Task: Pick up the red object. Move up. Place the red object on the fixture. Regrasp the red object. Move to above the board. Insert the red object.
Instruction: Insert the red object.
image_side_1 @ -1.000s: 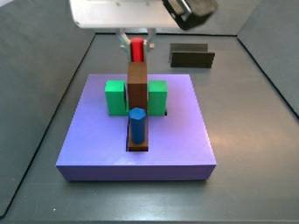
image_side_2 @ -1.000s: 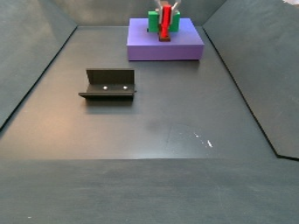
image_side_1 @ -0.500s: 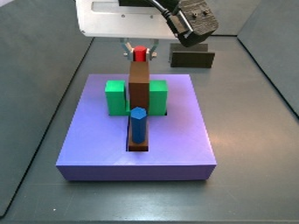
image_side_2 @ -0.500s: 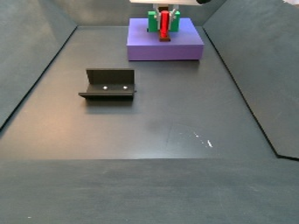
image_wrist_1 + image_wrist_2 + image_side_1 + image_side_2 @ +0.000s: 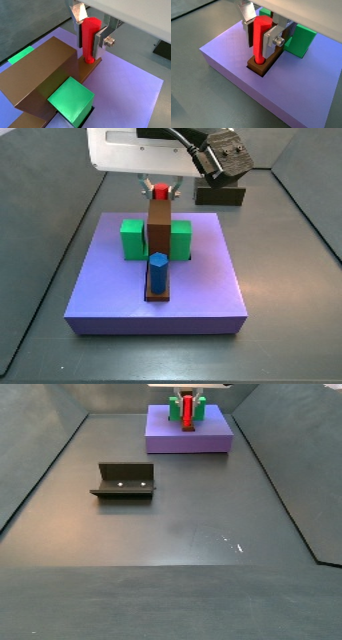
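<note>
One purple board (image 5: 231, 62) lies under my gripper (image 5: 262, 34), whose fingers pinch the red peg (image 5: 259, 42) upright, its tip resting in the brown slot (image 5: 262, 66) below. I worry a slight tilt could jam it against the slot's edge.

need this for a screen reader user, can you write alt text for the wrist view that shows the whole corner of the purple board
The gripper holds an upright red object between its silver fingers, the peg's lower end sitting in a brown-lined slot in the purple board. A green block stands on the board behind the gripper.
</note>
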